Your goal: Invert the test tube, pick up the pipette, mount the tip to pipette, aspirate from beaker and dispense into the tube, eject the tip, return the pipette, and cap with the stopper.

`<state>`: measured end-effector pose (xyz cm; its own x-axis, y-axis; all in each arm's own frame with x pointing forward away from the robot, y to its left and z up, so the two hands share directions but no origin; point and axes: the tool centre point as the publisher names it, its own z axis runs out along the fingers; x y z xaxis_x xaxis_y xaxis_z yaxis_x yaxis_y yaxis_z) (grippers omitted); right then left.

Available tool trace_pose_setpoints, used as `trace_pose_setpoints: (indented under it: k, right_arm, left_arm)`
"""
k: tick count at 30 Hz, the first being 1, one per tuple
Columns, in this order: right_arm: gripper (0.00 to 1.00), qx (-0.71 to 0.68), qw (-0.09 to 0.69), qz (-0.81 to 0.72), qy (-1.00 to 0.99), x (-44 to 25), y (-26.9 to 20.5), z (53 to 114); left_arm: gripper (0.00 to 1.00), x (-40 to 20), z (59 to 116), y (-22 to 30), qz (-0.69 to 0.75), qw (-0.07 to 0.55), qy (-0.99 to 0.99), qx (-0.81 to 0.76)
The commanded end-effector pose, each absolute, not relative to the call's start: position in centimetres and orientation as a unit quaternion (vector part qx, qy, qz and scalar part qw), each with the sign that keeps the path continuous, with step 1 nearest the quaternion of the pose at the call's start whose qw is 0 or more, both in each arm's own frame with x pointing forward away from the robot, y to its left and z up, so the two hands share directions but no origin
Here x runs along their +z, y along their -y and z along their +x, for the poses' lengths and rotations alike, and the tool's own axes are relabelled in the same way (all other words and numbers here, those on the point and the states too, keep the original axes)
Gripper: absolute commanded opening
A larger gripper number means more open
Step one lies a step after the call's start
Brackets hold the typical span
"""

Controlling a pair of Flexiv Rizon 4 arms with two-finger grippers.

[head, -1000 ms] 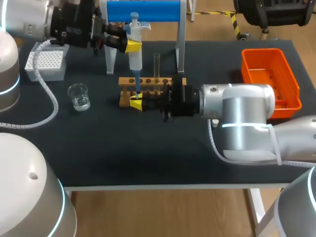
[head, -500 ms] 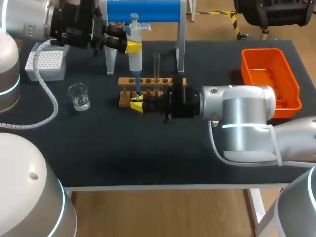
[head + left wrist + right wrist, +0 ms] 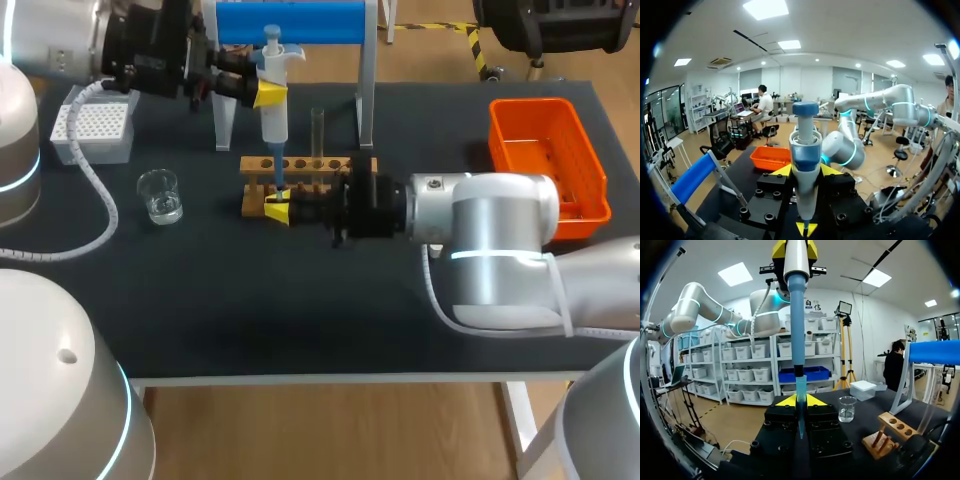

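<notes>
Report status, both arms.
Left fingers shut on pipette, upright by rack. Right fingers shut on tip at pipette's lower end. Test tube standing in rack.

Black table [image 3: 220,310], matte top, pale front edge, white leg below one corner

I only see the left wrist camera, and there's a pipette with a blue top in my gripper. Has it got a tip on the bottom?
Observer: Yes. The right wrist view shows a pale blue tip on the lower end of the pipette.
Operator: Is anything holding it?
Observer: The right gripper is shut on the tip from both sides.
Operator: Where's the glass cup?
Observer: The beaker stands on the table, beside the wooden rack but apart from it.
</notes>
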<state>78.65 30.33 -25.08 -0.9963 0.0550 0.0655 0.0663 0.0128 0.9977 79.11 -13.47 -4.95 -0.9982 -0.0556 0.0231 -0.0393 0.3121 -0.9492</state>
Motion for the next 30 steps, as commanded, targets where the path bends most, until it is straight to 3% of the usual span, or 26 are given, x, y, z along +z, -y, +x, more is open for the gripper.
trace_pose_setpoints:
  k: [1, 30]
  right_arm:
    - [0.00, -0.701, 0.002, -0.040, 0.712, -24.6, -30.2, 78.5]
    - [0.00, -0.699, 0.004, -0.046, 0.714, -25.0, -29.9, 78.4]
  left_arm:
    - [0.00, -5.1, 79.1, 13.4, -0.029, 0.007, -0.810, -0.585]
    - [0.00, -5.1, 79.1, 13.4, -0.029, 0.007, -0.810, -0.585]
